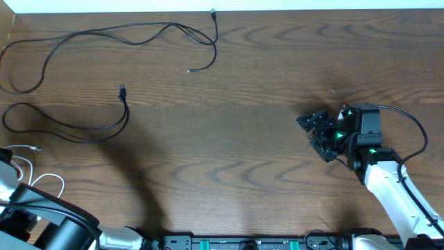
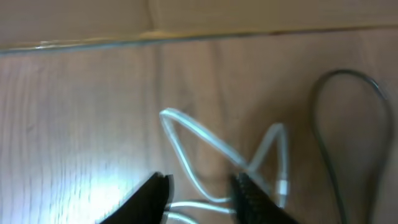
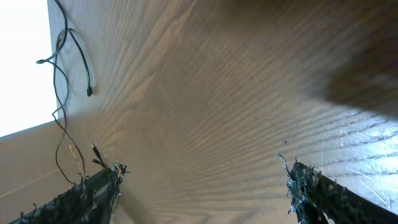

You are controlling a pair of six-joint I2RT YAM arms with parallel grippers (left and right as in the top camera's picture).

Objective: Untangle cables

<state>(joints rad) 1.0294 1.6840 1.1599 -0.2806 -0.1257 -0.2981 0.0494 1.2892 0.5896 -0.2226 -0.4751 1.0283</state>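
Note:
The white cable (image 2: 205, 140) lies in loose loops on the wood, and two of its strands run across the narrow gap of my left gripper (image 2: 200, 186), whose fingers stand apart well above them. From overhead the white cable (image 1: 26, 164) sits at the lower left by my left arm (image 1: 48, 222). The long black cable (image 1: 104, 31) trails along the far left. The shorter black cable (image 1: 104, 128) curves below it, and its loop (image 2: 348, 78) shows beside the white one. My right gripper (image 1: 320, 135) is open over bare wood, far from all cables.
The table's far edge (image 1: 277, 10) runs along the top. In the right wrist view the gripper (image 3: 205, 183) spans bare wood, and a black plug end (image 3: 89, 92) lies far off by the table edge. A thick black wire (image 1: 416, 132) loops off the right arm.

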